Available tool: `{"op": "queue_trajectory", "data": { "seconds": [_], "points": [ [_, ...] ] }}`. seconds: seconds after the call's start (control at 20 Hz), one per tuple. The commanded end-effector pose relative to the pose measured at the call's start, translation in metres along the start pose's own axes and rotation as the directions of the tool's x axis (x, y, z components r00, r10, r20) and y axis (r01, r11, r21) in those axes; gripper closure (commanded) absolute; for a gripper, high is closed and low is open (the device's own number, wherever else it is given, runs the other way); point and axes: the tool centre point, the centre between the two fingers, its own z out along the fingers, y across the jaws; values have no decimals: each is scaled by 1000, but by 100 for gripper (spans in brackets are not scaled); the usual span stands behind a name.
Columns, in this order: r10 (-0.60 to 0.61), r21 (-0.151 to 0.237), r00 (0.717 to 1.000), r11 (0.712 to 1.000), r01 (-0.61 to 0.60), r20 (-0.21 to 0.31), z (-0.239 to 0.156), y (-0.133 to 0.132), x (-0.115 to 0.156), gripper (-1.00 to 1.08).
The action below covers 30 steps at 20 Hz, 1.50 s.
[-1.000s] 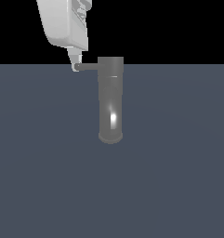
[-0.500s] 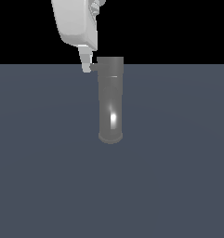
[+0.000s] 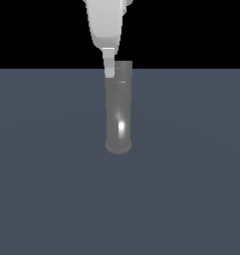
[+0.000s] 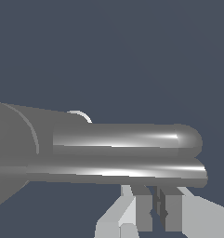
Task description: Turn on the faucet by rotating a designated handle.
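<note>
Now, in the exterior view, the tall grey faucet [image 3: 118,112] stands on the dark counter [image 3: 47,189] with a bright glint low on its body. The white pincer [image 3: 109,67] hangs down from above, and its tip sits against the top of the faucet on the exterior view's left side. The thin handle cannot be picked out here; it may be hidden behind the pincer tip. In the wrist view, the faucet [image 4: 85,153] fills the middle as a shiny grey tube, and a round grey bar, likely the handle [image 4: 113,169], lies along it. The pincer fingers [image 4: 143,211] show just beside it, close together with only a thin gap, and they seem to hold nothing. To do this step well, the pincer should push the handle sideways, slowly and evenly, staying low enough on the bar so it does not slip off.
</note>
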Motion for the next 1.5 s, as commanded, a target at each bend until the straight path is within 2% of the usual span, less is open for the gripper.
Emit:
{"op": "queue_trajectory", "data": {
  "seconds": [0.0,0.45,0.5,0.55,1.45],
  "points": [
    [17,1,1000,1000,-17,0,0,-1,24,108],
    [20,0,1000,1000,-20,0,0,-2,76,108],
    [20,0,1000,1000,-20,0,0,-2,76,108],
    [-10,0,1000,1000,10,0,0,-3,56,108],
    [4,0,1000,1000,-4,0,0,-41,99,108]
  ]
}}
